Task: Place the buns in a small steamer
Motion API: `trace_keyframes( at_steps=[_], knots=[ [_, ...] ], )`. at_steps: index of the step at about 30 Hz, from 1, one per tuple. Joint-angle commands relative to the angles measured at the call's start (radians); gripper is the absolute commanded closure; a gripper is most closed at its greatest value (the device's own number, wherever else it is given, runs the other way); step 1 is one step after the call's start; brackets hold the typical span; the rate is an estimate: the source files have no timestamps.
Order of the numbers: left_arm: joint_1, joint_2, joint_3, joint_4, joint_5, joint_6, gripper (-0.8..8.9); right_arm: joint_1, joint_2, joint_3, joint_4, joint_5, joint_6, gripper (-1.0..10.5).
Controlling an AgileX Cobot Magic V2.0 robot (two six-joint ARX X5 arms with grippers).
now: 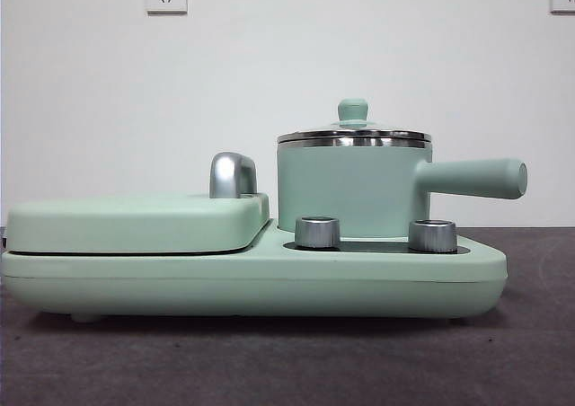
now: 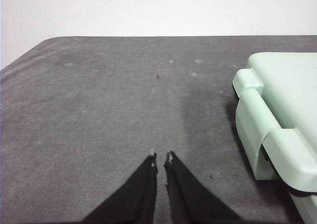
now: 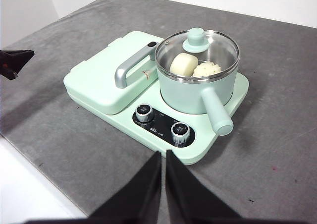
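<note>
- Grey table (image 3: 277,50): carries the whole appliance, well clear of both arms.
- Mint-green cooker base (image 1: 260,276): flat on the table, with two steel knobs (image 1: 317,232) along its front edge.
- Flat griddle (image 1: 135,222): closed under its lid, chrome handle (image 1: 233,174) upright; contents hidden, and no part in this task.
- Small steamer (image 1: 352,186): seated on the base beside the griddle, long side handle (image 1: 472,178) pointing away from it.
- Glass lid (image 3: 197,48): resting on the steel rim, green knob (image 1: 353,110) on top (closed, judging by the even seat in the front view).
- Buns: both visible through the lid in the right wrist view, inside the steamer and touching; smooth bun (image 3: 184,64) on the griddle side, ridged bun (image 3: 208,69) next to it.
- Task step: judged complete, with both buns loaded and the lid on; nothing left to carry.
- Next move: calls only for holding the arms clear of the steamer handle.
- Right gripper (image 3: 163,157): raised off the table in front of the knobs, jaws pressed together, holding nothing.
- Left gripper (image 2: 161,158): over bare table beside the griddle end, jaws nearly together (only a thin slit), likewise holding nothing.
</note>
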State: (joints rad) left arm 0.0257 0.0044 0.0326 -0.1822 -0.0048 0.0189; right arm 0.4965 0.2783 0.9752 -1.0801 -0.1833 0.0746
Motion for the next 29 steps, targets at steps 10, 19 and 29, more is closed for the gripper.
trace_keyframes(
  at_steps=[10, 19, 29],
  knots=[
    [0.000, -0.001, -0.020, -0.006, 0.000, 0.015, 7.81, -0.141, -0.003, -0.019, 0.051, 0.003, -0.009, 9.4],
    [0.000, -0.001, -0.019, -0.006, 0.000, 0.015, 7.81, -0.386, -0.136, -0.475, 0.704, 0.052, -0.009, 9.4],
    [0.000, -0.001, -0.019, -0.006, 0.000, 0.015, 7.81, -0.521, -0.220, -0.813, 0.921, 0.080, -0.012, 9.4]
  ],
)
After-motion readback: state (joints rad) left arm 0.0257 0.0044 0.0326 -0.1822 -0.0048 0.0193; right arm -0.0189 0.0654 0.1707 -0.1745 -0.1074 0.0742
